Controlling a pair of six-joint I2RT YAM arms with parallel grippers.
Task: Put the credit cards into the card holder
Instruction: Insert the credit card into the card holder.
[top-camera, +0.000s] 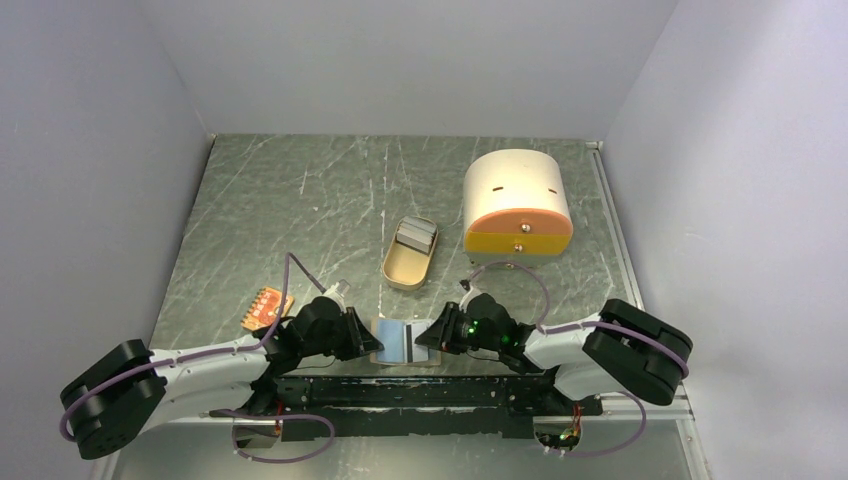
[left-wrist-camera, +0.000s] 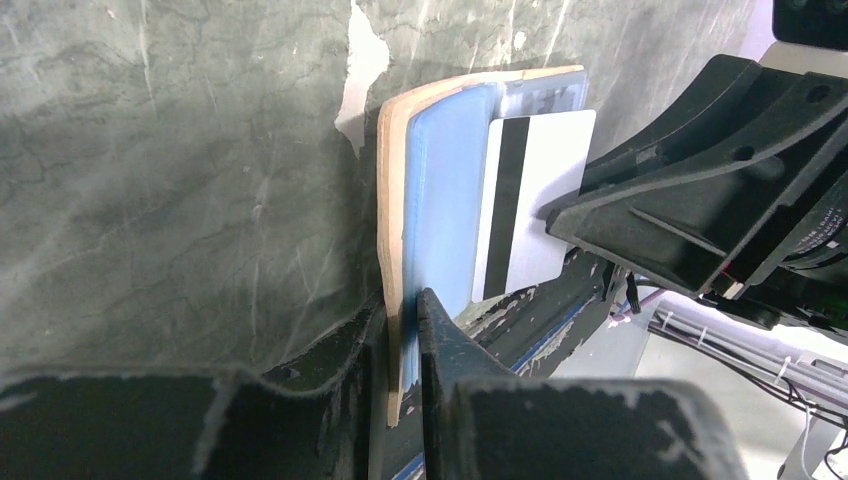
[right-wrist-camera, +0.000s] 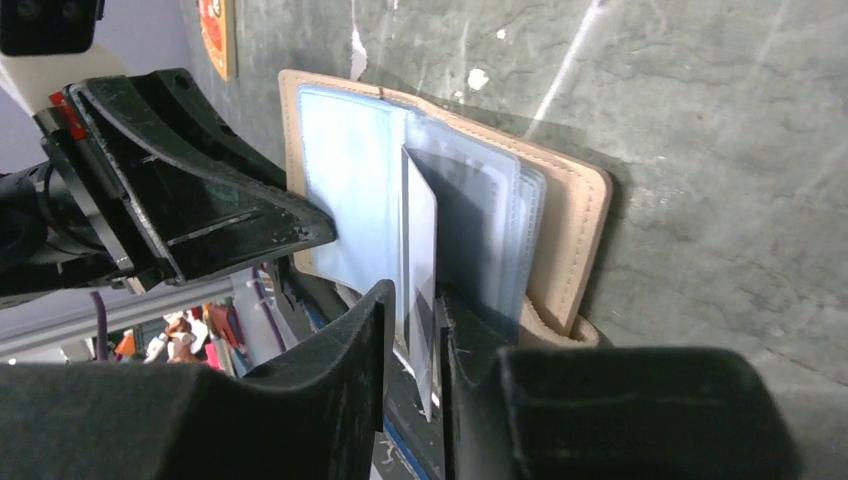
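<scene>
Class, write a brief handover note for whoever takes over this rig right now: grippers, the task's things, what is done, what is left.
Left gripper: fingers shut on an edge of the open beige-tan leather-like card holder.
Right gripper: closing on the whitish-grey card with a dark stripe, held over the holder's clear sleeves.
Done: the holder is open.
To do: slide the striped card in, then release.

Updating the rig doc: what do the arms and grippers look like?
Left arm and right arm: white links, black joint housings, lavender cables. Left gripper and right gripper: black angular fingers, scuffed pale. Green light at right wrist.
</scene>
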